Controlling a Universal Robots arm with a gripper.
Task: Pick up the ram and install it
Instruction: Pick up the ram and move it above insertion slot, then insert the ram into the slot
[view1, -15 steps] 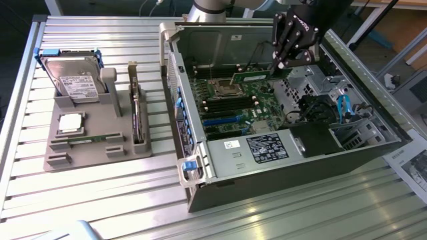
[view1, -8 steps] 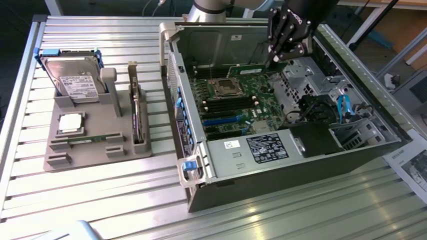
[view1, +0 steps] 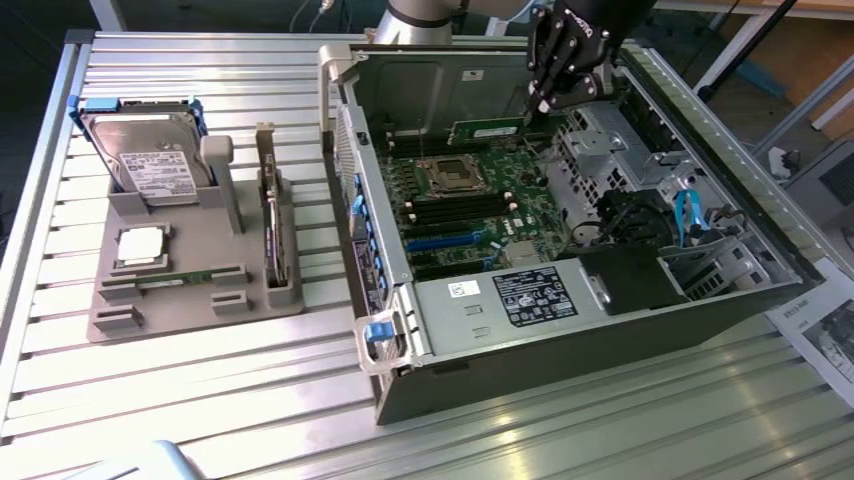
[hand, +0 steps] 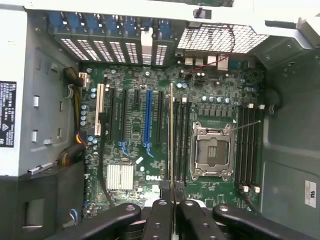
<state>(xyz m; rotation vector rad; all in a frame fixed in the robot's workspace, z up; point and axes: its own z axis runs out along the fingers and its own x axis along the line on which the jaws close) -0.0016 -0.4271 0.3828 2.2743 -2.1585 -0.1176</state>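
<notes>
The black robot gripper (view1: 541, 108) reaches into the open dark-grey computer case (view1: 534, 375) lying on the ribbed metal tabletop (view1: 200, 400). Its fingers are closed narrowly on the thin green ram stick (view1: 487, 130), which hangs above the green motherboard (view1: 467, 215), beside the square silver processor socket (view1: 451, 175).

In the wrist view the ram (hand: 171, 140) shows edge-on, pinched between the fingers (hand: 160, 220), just beside the long black memory slots (hand: 181, 135); whether it touches one I cannot tell. The case also holds a power supply box with a black label (view1: 534, 295).

Towards the exterior view's left, a grey moulded holder (view1: 200, 290) carries a silver hard drive (view1: 154, 160), a square silver-topped processor chip (view1: 143, 245) and a dark expansion card on edge (view1: 274, 235).
</notes>
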